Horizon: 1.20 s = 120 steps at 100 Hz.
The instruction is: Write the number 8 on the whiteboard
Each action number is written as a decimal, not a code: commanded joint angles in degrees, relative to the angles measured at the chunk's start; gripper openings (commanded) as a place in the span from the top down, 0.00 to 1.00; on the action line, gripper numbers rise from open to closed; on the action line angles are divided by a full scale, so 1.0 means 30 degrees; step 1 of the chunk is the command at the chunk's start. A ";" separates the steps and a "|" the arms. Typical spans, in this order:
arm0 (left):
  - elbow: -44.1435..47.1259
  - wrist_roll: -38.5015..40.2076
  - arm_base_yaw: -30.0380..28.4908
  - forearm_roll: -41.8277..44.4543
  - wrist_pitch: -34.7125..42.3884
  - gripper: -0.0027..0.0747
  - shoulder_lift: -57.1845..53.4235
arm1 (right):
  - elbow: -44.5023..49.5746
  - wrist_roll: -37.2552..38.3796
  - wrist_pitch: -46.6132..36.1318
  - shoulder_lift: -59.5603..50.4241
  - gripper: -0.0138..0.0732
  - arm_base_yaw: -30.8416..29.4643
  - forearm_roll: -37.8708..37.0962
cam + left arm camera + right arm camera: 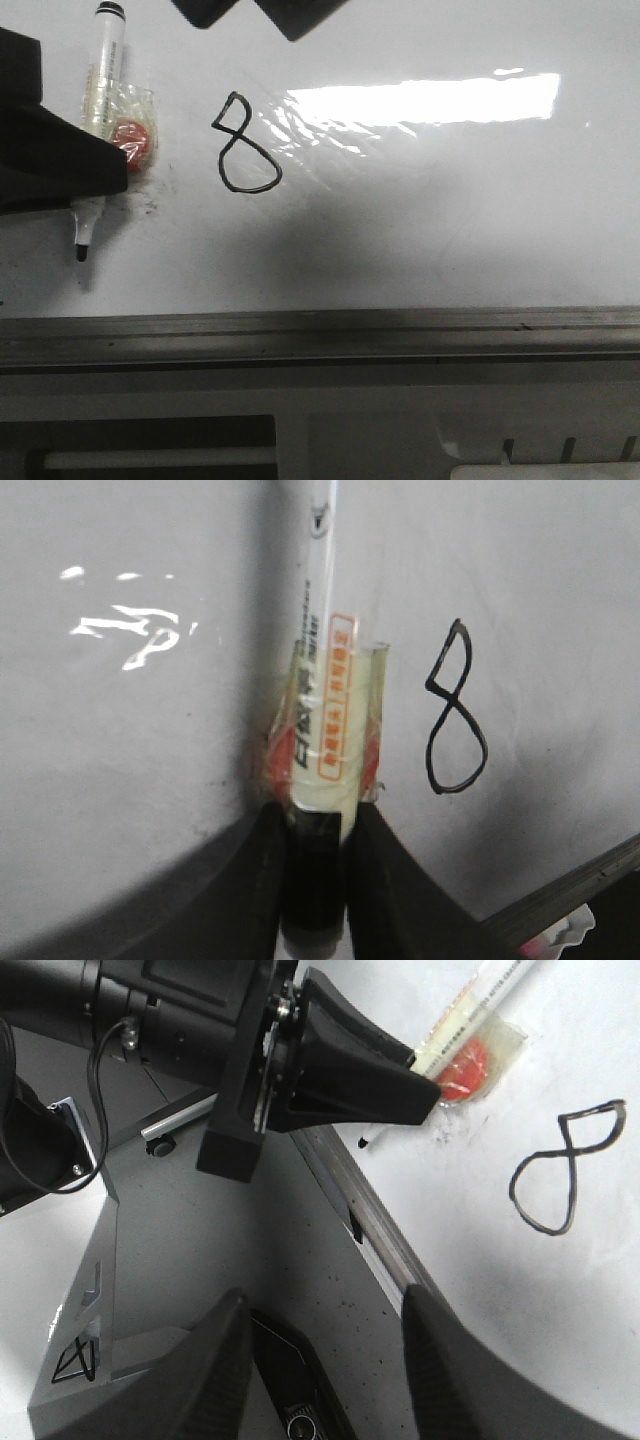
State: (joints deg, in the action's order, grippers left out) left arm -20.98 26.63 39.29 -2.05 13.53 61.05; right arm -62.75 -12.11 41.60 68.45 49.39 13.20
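Left jaws clamp the marker (104, 90); right jaws gape empty; the number 8 (243, 145) sits at the marker's three o'clock.

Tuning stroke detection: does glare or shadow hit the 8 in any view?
Front view: bright glare band on the wrinkled film of the whiteboard begins just beside the number 8, whose stroke stays readable; shadow falls below it. Left wrist view: even grey light, 8 crisp, small glints far from it. Right wrist view: 8 clear, soft shadow nearby.
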 commanded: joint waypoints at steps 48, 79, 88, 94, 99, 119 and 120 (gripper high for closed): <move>-0.0581 0.0160 -0.0033 -0.0157 0.1093 0.48 -0.1427 | -0.0577 -0.0001 -0.1308 -0.0517 0.92 0.0002 -0.0129; -0.0341 0.0126 -0.0033 0.1715 -0.0841 0.99 -0.5979 | 0.2321 0.0032 -0.5683 -0.3506 0.91 0.0002 -0.0962; -0.0134 0.0126 -0.0033 0.2693 -0.0793 0.99 -0.7466 | 0.4567 0.0032 -0.8169 -0.5364 0.91 0.0002 -0.0996; 0.0051 0.0126 -0.0033 0.3426 -0.0793 0.99 -0.8477 | 0.6167 0.0032 -0.9613 -0.6785 0.91 0.0002 -0.1155; 0.0361 0.0126 -0.0033 0.3920 -0.0793 0.99 -0.9224 | 0.7818 0.0032 -1.0842 -0.8285 0.91 0.0002 -0.1293; 0.1805 0.0126 -0.0033 0.4804 -0.0793 0.99 -1.1582 | 1.3298 0.0032 -1.2883 -1.3972 0.91 0.0002 -0.1294; 0.1929 0.0126 -0.0033 0.4804 -0.0793 0.99 -1.1714 | 1.3441 0.0032 -1.2878 -1.4378 0.91 0.0002 -0.1294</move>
State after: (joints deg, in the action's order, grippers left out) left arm -15.41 26.71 39.29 11.38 7.39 27.84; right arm -26.52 -12.11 9.28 32.16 49.39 9.75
